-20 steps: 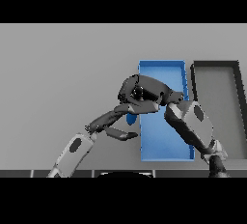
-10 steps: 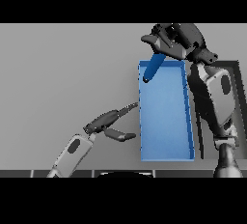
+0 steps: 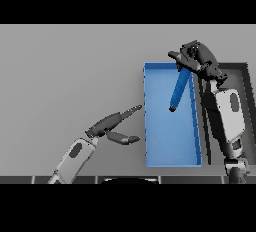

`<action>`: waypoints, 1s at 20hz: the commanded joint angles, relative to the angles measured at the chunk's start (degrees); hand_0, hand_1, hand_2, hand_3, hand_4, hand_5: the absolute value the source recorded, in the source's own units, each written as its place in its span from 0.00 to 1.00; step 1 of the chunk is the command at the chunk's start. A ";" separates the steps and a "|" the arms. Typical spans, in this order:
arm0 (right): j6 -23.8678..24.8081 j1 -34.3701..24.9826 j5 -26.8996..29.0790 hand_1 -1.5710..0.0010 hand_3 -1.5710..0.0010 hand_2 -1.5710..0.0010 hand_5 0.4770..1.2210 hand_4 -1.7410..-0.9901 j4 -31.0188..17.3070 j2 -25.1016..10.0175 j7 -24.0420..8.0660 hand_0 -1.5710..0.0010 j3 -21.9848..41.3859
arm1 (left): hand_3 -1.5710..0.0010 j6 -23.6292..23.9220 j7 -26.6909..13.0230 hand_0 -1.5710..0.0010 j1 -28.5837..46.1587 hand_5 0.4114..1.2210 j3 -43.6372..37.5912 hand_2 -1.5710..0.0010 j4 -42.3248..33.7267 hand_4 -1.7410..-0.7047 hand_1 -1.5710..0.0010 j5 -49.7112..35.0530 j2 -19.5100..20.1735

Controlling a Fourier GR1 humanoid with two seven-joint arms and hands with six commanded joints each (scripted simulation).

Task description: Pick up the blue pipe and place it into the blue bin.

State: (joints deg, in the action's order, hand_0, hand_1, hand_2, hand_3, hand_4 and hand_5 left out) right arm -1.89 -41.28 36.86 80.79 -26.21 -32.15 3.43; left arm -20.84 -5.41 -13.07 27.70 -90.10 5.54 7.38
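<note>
1. At the near left of the grey table (image 3: 60, 76), the left hand (image 3: 114, 126) lies idle with its fingers stretched out straight and its thumb spread, pointing right toward the blue bin (image 3: 148, 126) and holding nothing; its fingertips stop just beside the bin's left wall.

2. The bin, a long open tray running from near to far, sits right of centre, with a darker grey bin (image 3: 245, 101) just beside it on the right.

3. The blue pipe (image 3: 178, 90) hangs over the far half of the blue bin, tilted, its upper end caught in the right hand (image 3: 196, 61) and its lower end pointing down and left toward the bin floor; whether that lower end touches the floor cannot be told.

4. The right hand, at the bin's far right corner, has its fingers curled round the pipe's top end, the arm reaching in from the near right edge across the gap between the 2 bins.

5. The step in hand appears to be the placing: the pipe is already carried over the bin and not yet let go.

6. The next move likely calls for lowering the pipe inside the walls and uncurling the fingers so it drops flat in the bin.
</note>
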 commanded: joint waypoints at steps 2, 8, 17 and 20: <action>1.44 4.09 -0.72 0.00 0.00 0.00 0.86 0.00 0.27 0.57 -2.80 0.00 0.32 | 1.00 0.38 1.15 1.00 0.28 0.07 0.05 1.00 -0.10 0.82 1.00 0.21 -0.15; 1.28 10.97 -0.84 0.00 0.00 0.00 0.86 0.20 -1.85 -1.62 -2.72 0.00 7.51 | 1.00 0.05 1.14 1.00 0.54 0.06 0.09 1.00 -0.13 0.83 1.00 -0.07 0.03; 8.15 8.21 10.11 0.81 0.85 0.81 0.74 0.71 -9.39 -10.99 -2.75 0.78 27.41 | 1.00 0.69 -0.57 1.00 0.32 0.05 0.24 1.00 -0.12 0.82 1.00 0.26 -0.42; 7.01 5.06 9.62 0.90 0.92 0.90 0.55 0.79 -11.07 -13.59 -2.80 0.89 34.35 | 1.00 0.59 -0.06 1.00 0.35 0.05 0.19 1.00 -0.27 0.82 1.00 0.04 -0.45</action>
State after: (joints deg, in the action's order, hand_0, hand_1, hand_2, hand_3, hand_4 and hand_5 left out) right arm 5.07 -36.22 46.51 69.75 -39.75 -34.95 37.80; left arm -20.27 -5.43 -12.72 27.91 -90.37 5.57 6.91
